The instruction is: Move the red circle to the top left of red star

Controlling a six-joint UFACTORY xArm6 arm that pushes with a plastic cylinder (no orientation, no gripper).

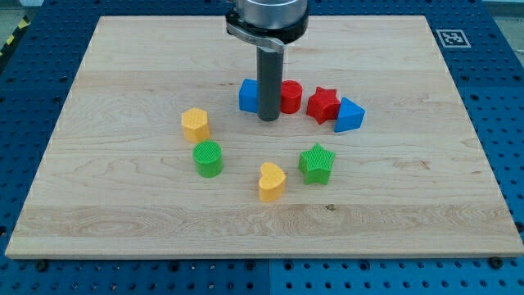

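The red circle (291, 97) stands on the wooden board just left of the red star (323, 104), almost touching it. My tip (268, 119) rests on the board right at the red circle's left side, between it and a blue block (248, 95) that the rod partly hides. The rod comes down from the view's top.
A blue triangular block (349, 115) sits against the red star's right. A yellow hexagon (196, 124), a green circle (208, 158), a yellow heart (272, 181) and a green star (316, 163) lie below. The board's bare surface (123, 74) ends at blue perforated table.
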